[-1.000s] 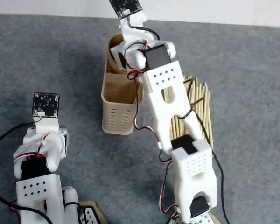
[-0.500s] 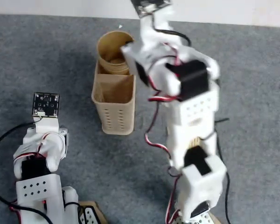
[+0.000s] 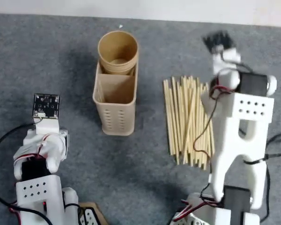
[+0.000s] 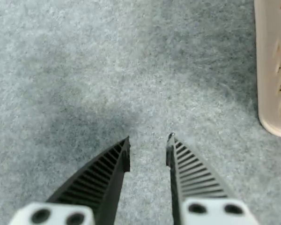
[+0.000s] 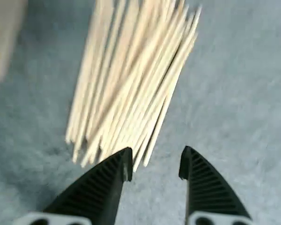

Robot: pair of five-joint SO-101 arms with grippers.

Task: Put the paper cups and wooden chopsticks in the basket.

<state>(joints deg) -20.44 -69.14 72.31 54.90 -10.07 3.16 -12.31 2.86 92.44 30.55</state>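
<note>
Chopsticks [image 3: 187,119] lie in a loose pile mid-table toward its right edge, apart from the basket [image 3: 114,117]. Paper cups [image 3: 117,49] sit in the basket's far compartment, near the table's far edge. R gripper [image 5: 154,164] hangs w/ jaws apart just off the pile's ends, holding nothing; L gripper [image 4: 147,145] likewise spread and empty over bare table near the basket.
</note>
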